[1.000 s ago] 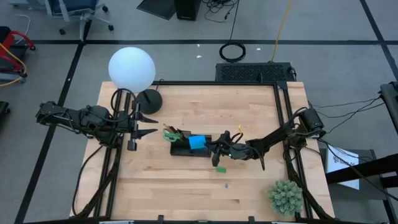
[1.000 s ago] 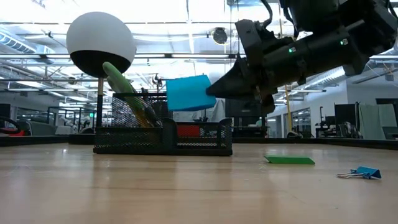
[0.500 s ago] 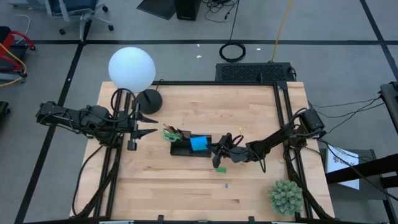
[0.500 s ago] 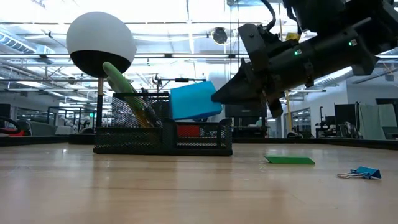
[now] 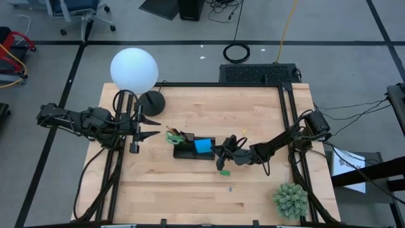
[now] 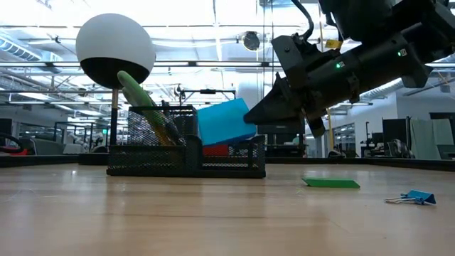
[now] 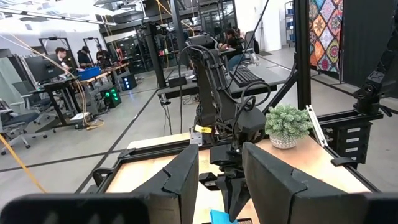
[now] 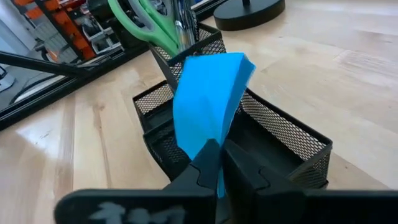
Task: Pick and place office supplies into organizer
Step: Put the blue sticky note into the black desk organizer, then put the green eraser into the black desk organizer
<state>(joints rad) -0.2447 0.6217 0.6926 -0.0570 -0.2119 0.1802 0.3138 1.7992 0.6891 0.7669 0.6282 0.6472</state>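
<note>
The black mesh organizer (image 5: 190, 149) stands mid-table, with green-handled scissors (image 6: 142, 96) upright in its taller compartment. My right gripper (image 8: 216, 167) reaches in from the table's right and is shut on the blue sticky-note pad (image 6: 226, 122). The pad tilts over the organizer's low compartment (image 8: 283, 140). A small green eraser (image 6: 330, 183) lies flat on the table, to the right of the organizer in the low view. My left gripper (image 5: 155, 127) hovers open and level, left of the organizer, with nothing between its fingers. My right gripper pinches the pad's near edge (image 8: 214, 146) between its two fingers. The fingers slant slightly downward from the table's right side. The pad stands tilted, its lower part (image 6: 220, 142) dipping below the low compartment's rim. I cannot tell whether it touches the bottom.
A lamp with a white globe (image 5: 133, 69) and a round black base (image 5: 152, 101) stands far left of the organizer. A blue binder clip (image 6: 411, 198) lies on the table near the eraser. A potted plant (image 5: 291, 200) sits at the near right corner.
My right gripper has tipped a little where it is. The blue pad has sunk from above the organizer's rim and tilted, and its lower part now dips into the low compartment.
</note>
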